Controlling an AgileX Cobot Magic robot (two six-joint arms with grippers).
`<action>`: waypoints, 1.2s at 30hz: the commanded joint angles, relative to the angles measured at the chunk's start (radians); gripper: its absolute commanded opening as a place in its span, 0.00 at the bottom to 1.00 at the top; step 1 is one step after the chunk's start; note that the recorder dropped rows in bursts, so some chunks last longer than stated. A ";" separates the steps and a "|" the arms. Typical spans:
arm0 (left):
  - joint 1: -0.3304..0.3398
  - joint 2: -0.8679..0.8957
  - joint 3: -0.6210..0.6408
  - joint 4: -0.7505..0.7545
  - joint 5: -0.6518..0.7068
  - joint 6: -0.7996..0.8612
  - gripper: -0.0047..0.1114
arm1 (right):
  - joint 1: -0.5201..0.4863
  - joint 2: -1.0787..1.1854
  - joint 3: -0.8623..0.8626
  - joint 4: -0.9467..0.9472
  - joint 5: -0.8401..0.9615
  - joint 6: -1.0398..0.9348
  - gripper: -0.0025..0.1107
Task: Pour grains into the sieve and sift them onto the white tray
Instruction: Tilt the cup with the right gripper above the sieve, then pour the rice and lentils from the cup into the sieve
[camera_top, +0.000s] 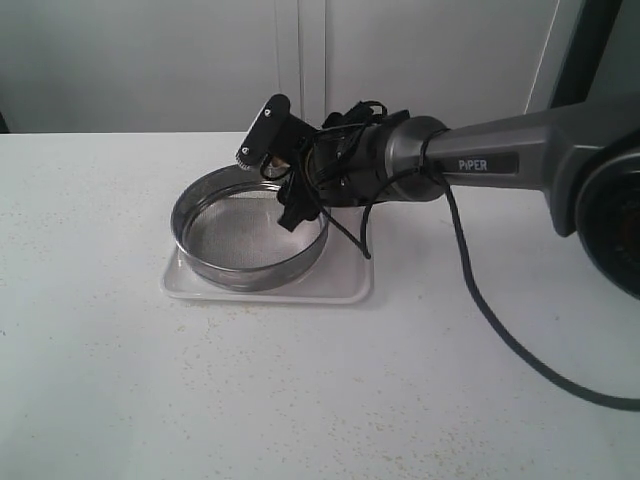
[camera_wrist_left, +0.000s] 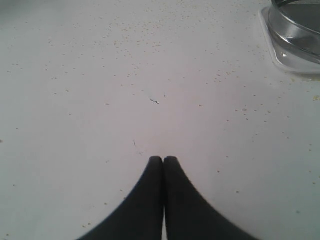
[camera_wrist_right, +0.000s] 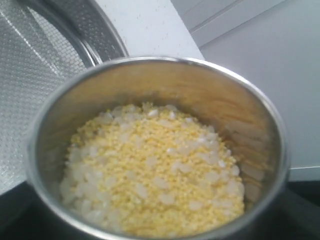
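Observation:
A small steel cup (camera_wrist_right: 210, 85) fills the right wrist view, with yellow and whitish grains (camera_wrist_right: 155, 175) lying inside it. My right gripper (camera_top: 270, 180) is shut on this cup and holds it tilted over the far right rim of the sieve (camera_top: 250, 270). The sieve's mesh (camera_wrist_right: 30, 75) shows just beyond the cup and looks bare. The sieve stands on the white tray (camera_top: 340, 285). My left gripper (camera_wrist_left: 163, 159) is shut on nothing, low over the table, with the sieve (camera_wrist_left: 300, 25) and the tray's corner (camera_wrist_left: 280, 55) off to one side.
The white table (camera_top: 150, 400) carries scattered stray granules (camera_wrist_left: 125, 35) near the left gripper. The right arm (camera_top: 500, 160) reaches in from the right, and its black cable (camera_top: 480, 300) hangs down to the table. A pale wall stands behind.

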 joint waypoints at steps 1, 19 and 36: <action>-0.005 -0.004 0.004 0.001 -0.004 -0.002 0.04 | 0.009 0.002 -0.010 -0.026 0.019 -0.075 0.02; -0.005 -0.004 0.004 0.001 -0.004 -0.002 0.04 | 0.021 0.002 -0.010 -0.242 0.095 -0.086 0.02; -0.005 -0.004 0.004 0.001 -0.004 -0.002 0.04 | 0.040 0.041 -0.010 -0.399 0.164 -0.086 0.02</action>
